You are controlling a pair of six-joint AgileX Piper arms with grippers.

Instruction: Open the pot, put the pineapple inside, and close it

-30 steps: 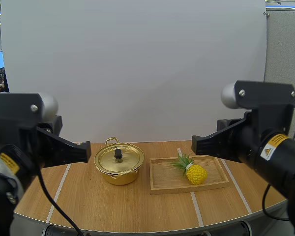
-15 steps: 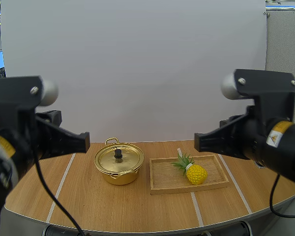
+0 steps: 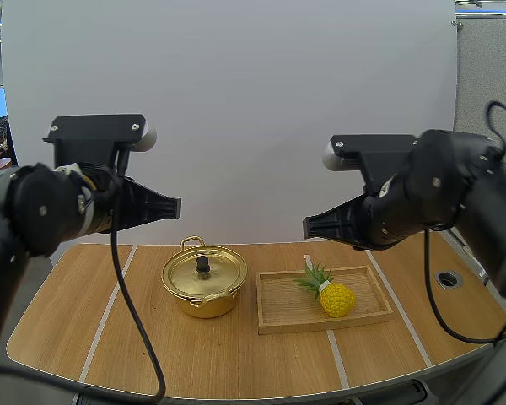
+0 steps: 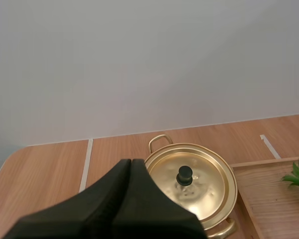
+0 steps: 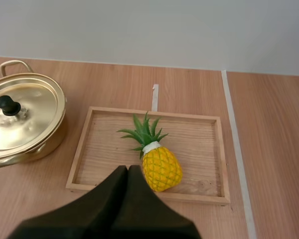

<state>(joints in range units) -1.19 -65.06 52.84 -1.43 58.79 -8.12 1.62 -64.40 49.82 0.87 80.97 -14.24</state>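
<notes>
Now holding both arms high above table (image 3: 152,346), well apart from everything on it. Keeping left gripper (image 3: 174,205) up over the table's left part, tip aimed toward the middle, above and to the left of pot (image 3: 204,297). Pressing its fingers (image 4: 99,199) together into one dark wedge, with nothing between them. Pointing that wedge (image 4: 131,162) down toward the pot, tip near the rim of lid (image 4: 204,172) as seen from the left wrist. Holding right gripper (image 3: 309,226) up on the other side, tip aimed inward, above tray (image 3: 278,310). Pressing those fingers (image 5: 104,204) flat against each other too, empty. Showing that wedge's tip (image 5: 128,168) over the tray's near part, next to pineapple (image 5: 161,167).

Finding pot upright on the table, just beside the tray's left edge; cannot tell whether touching. Finding lid seated on it, with black knob (image 3: 202,264) at its centre. Finding pineapple lying on its side on the tray's wood, toward the right half in the high view, with green leaves toward the far left and yellow body toward the near right.
</notes>
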